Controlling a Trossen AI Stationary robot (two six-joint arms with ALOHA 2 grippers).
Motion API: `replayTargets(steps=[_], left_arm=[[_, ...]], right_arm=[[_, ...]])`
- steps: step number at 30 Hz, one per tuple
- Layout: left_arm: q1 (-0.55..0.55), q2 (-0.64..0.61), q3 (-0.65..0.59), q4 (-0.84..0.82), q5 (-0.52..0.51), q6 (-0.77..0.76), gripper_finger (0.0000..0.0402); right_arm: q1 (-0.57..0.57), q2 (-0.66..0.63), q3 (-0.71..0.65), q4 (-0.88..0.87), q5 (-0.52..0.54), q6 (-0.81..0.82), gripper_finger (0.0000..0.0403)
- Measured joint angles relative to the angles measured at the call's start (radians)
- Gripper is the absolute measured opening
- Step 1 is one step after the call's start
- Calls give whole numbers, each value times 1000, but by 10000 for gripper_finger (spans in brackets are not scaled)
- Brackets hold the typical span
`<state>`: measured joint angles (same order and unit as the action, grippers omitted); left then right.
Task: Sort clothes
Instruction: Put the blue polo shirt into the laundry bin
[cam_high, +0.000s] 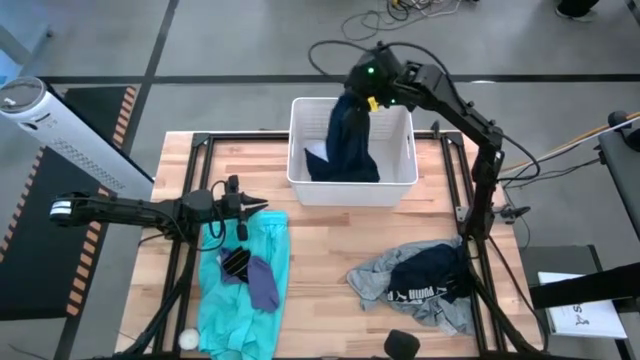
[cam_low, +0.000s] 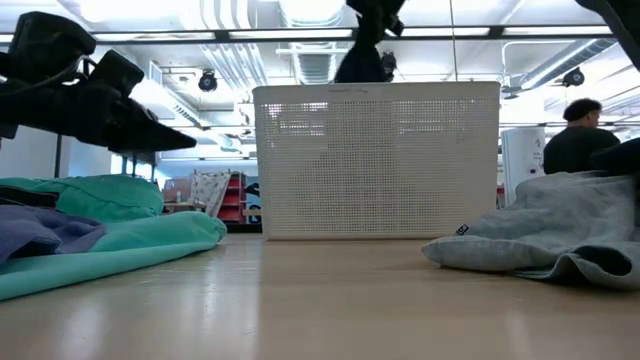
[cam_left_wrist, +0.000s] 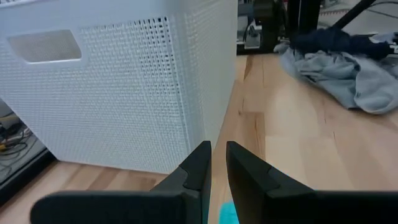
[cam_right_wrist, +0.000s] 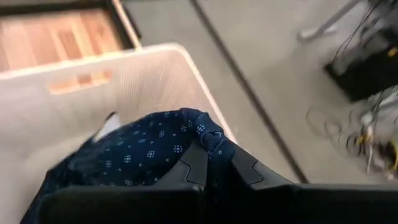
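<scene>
wooden table (cam_high: 330, 240) | on it: white basket (cam_high: 352, 185) | turquoise garment (cam_high: 245, 300) | grey garment (cam_high: 385, 275)

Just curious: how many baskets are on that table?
1: a white basket at the table's far edge, with the right gripper holding a navy patterned garment over it. Nothing suggests another is hidden.

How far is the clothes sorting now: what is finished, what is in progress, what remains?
Finished: nothing lies released in the white basket. In progress: the right gripper holds the navy patterned garment hanging into it. Remaining: the turquoise garment with the purple piece under the left gripper, and the grey garment with the dark printed one.
</scene>
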<state>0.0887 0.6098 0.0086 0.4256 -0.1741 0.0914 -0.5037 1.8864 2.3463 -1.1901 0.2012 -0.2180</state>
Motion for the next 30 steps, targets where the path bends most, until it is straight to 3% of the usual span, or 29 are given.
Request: replayTargets(steps=[4, 9, 16, 21, 30], left_arm=[[0, 0, 0, 21, 0, -9, 37], [0, 1, 0, 59, 0, -11, 37], [0, 0, 0, 73, 0, -26, 37], [0, 1, 0, 100, 0, -13, 37], [0, 6, 0, 133, 0, -3, 37]], right_arm=[[-1, 38, -1, -72, -15, 34, 2], [-14, 108, -1, -126, -158, 35, 2], [-16, 240, -1, -161, -225, 4, 26], [-16, 324, -2, -204, -310, -19, 66], [12, 328, -2, -269, -306, 8, 185]])
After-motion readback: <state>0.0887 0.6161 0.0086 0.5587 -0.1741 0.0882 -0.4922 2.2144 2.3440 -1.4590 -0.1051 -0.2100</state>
